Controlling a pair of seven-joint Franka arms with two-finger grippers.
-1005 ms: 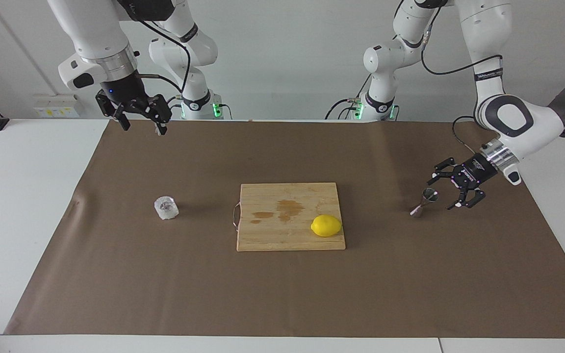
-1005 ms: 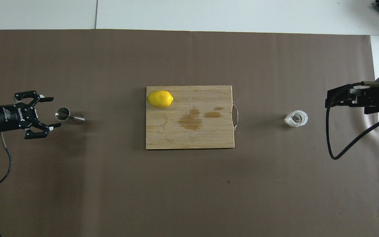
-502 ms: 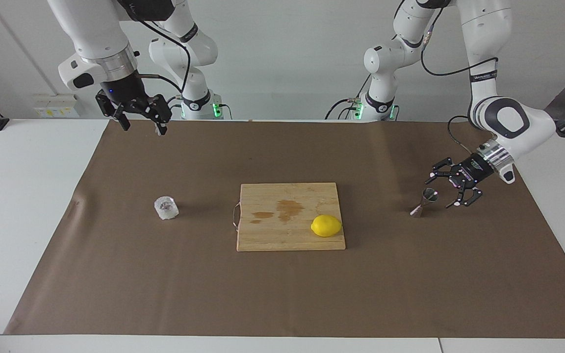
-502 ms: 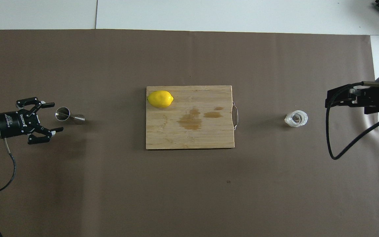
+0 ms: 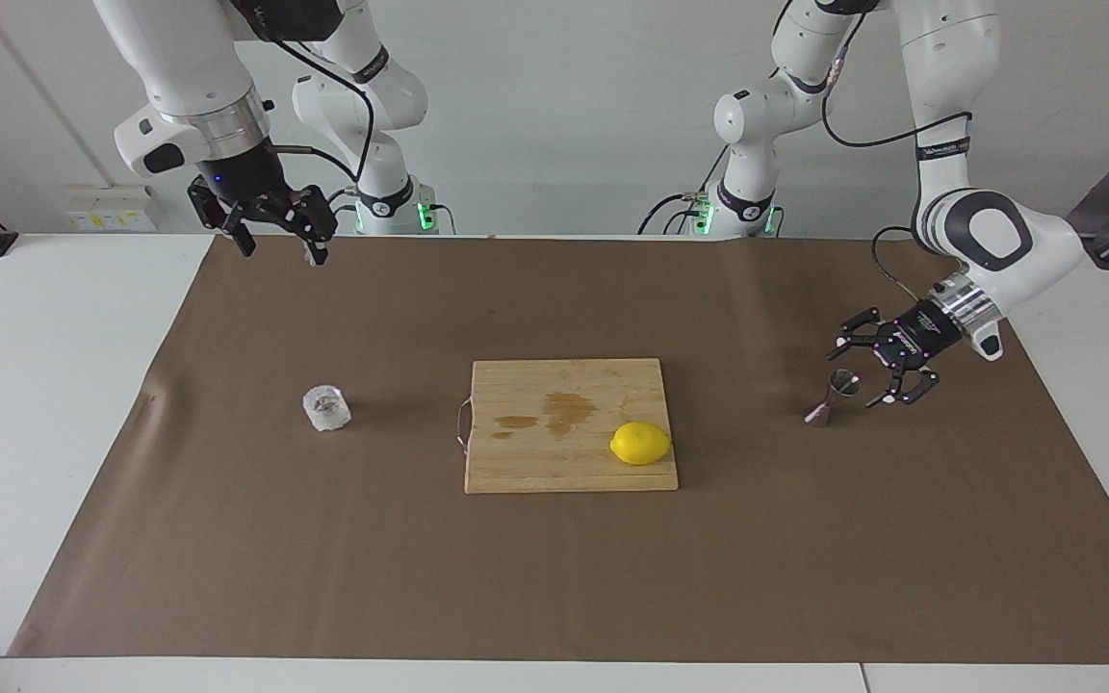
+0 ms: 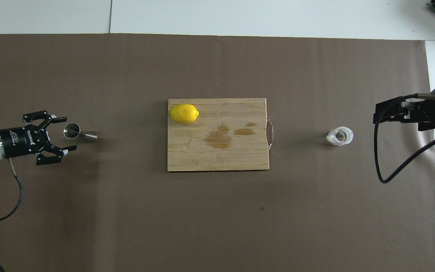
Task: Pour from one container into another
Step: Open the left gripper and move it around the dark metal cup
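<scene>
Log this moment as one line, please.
left gripper: open, beside steel jigger | right gripper: open, waiting | glass tumbler: untouched

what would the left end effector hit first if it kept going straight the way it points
Most likely the steel jigger. The left end effector is open and low beside it, pointing along the table toward the cutting board, with the jigger's upper cup just ahead of its fingertips. Exact height match is hard to judge.

Wooden cutting board (image 5: 554, 462) (image 6: 217, 158) mid-table on brown paper cover (image 5: 554, 577) (image 6: 217, 226), stained, yellow lemon (image 5: 640, 444) (image 6: 184, 113) on one corner
</scene>
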